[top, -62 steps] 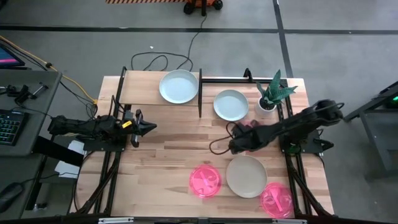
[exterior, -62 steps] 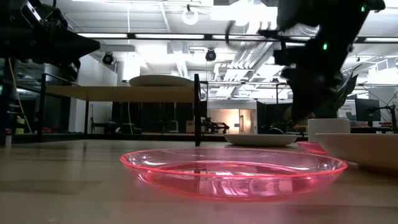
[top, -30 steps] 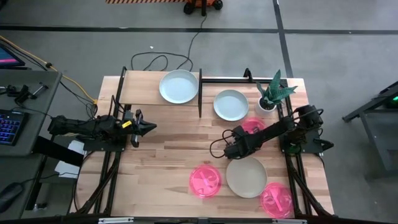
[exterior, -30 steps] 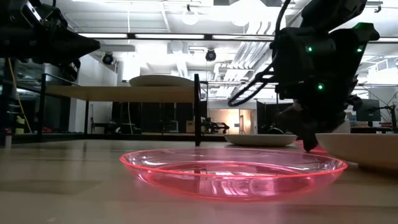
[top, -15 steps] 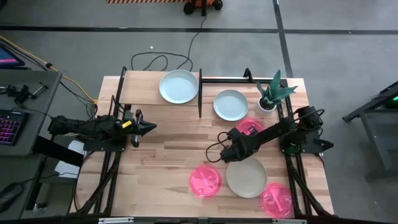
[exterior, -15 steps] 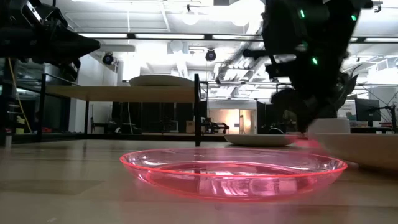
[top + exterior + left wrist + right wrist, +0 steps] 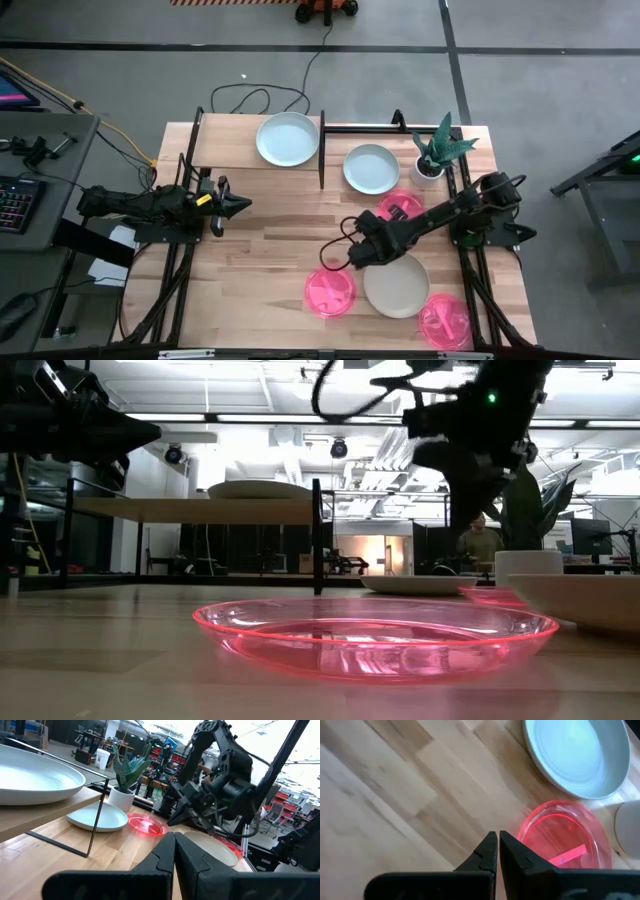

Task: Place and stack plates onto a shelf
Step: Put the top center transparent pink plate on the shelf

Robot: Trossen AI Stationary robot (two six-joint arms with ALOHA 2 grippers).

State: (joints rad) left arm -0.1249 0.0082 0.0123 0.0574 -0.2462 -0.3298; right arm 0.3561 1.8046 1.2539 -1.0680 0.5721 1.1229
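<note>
Since a moment ago the right gripper (image 7: 352, 256) has swung from beside the pink plate (image 7: 401, 205) near the plant pot (image 7: 430, 170) toward mid-worktop (image 7: 270, 240), fingers clenched, empty. One pale plate (image 7: 288, 138) sits on the shelf (image 7: 225, 150). Left gripper (image 7: 240, 205) waits, fingers clenched.

Plank worktop (image 7: 270, 240) carries shelf (image 7: 225, 152) at far left corner, holding pale blue plate (image 7: 287, 138). On worktop: second blue plate (image 7: 371, 168), plant pot (image 7: 429, 168), cream plate (image 7: 396, 285), three pink plates (image 7: 330, 292) (image 7: 401, 206) (image 7: 444, 322).
</note>
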